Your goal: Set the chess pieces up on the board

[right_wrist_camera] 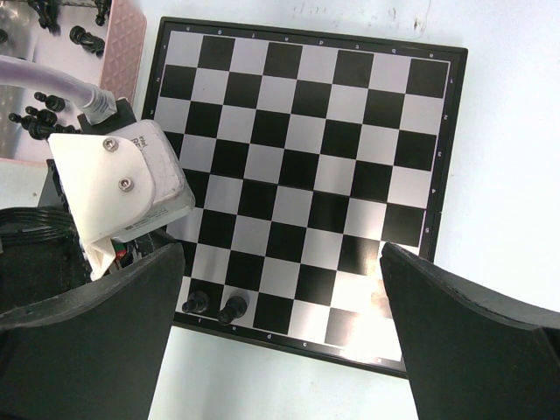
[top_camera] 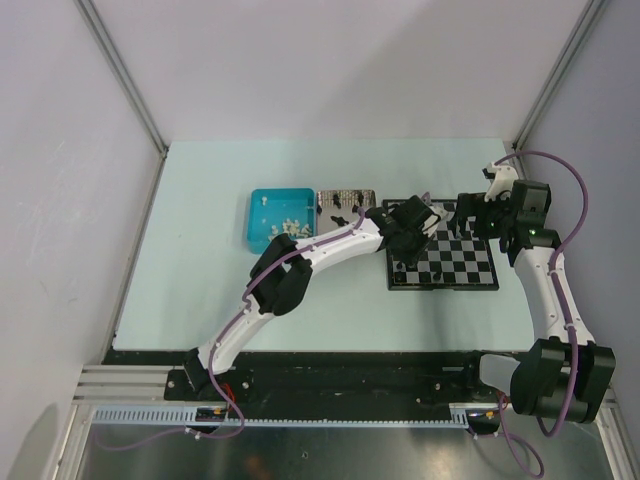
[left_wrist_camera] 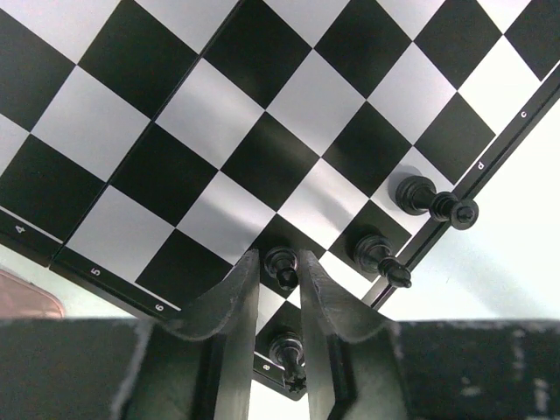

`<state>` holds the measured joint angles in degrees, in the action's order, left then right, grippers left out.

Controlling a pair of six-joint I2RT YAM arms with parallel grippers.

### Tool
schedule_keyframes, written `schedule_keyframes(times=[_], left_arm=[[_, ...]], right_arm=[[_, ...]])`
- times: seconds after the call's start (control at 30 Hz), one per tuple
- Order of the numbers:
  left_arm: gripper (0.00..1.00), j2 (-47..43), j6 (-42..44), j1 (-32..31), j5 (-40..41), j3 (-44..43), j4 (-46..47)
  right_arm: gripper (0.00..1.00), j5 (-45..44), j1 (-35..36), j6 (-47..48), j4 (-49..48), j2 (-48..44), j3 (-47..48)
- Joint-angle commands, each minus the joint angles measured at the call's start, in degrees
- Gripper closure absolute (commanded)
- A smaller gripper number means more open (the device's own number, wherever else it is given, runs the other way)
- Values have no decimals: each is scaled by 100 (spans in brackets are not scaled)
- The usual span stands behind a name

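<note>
Left gripper (left_wrist_camera: 280, 259), slightly spread around the pawn (left_wrist_camera: 282, 267), should lift straight up, sparing the piece (left_wrist_camera: 289, 352) at six o'clock; right gripper (right_wrist_camera: 280, 254) gapes wide.

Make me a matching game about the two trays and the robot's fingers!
1. blue tray
2. pink tray
3. left fingers
4. right fingers

A. wide apart, empty
B. holds white pieces
C. either side of a black piece on the board
D. holds black pieces

Pairs: 1-B, 2-D, 3-C, 4-A
</note>
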<state>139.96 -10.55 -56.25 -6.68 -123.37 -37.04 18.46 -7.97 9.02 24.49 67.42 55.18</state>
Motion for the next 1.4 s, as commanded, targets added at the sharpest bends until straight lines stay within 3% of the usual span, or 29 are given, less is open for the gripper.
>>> schedule_keyframes(times=[0.0, 0.53, 0.73, 0.87, 1.0, 1.13, 1.37], left_arm=[[70, -109, -79, -18, 26, -284, 65], [43, -1075, -308, 158, 114, -416, 74], [29, -1831, -124, 307, 641, 137, 249], [13, -3058, -70, 456, 993, 1512, 784], [6, -4419, -97, 851, 1054, 2956, 1478], [0, -5793, 61, 1405, 984, 4258, 1691], [0, -8158, 167, 3082, 421, 6585, 1787]], right_arm=[[0, 61, -21, -5, -208, -88, 11], [0, 307, -21, 179, -94, -124, 11], [0, 948, -38, 425, 55, -133, 19], [1, 1729, -56, 767, 214, -132, 11], [0, 2652, -47, 1303, 451, -80, 72], [0, 2777, 198, 1577, 601, -27, 265], [0, 2401, 1270, 1428, 688, 403, 827]])
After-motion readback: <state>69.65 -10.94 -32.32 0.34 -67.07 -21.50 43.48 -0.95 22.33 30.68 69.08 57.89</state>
